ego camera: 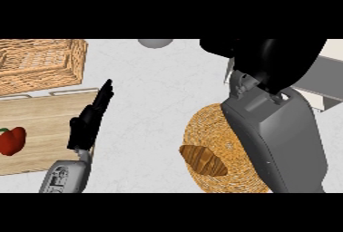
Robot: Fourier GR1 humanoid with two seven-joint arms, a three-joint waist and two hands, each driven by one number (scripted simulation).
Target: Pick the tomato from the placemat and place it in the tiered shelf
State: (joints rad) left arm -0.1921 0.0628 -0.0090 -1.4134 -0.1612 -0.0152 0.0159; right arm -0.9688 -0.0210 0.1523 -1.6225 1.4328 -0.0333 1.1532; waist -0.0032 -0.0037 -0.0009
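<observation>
Forearm of the right arm fills the right of the frame, running up from the lower edge to the right hand at upper right; the hand shows as a dark mass turned toward the grey-white tiered shelf at the right edge — whether its fingers are curled on anything, cannot tell. Tomato is not visible anywhere; likely hidden inside that hand, given the task, but that is a guess. Woven round placemat sits lower centre, partly under the forearm, carrying only a brown croissant — so the tomato's spot there looks vacated. Left hand rests at left centre, fingers straight and together, pointing up-frame, holding nothing; probably parked out of the way. It overlaps the right edge of a wooden cutting board at left, where a red bell pepper lies near the left edge. Wicker basket upper left. Small grey round object at top centre, cut off. No brands, labels or writing readable anywhere.
</observation>
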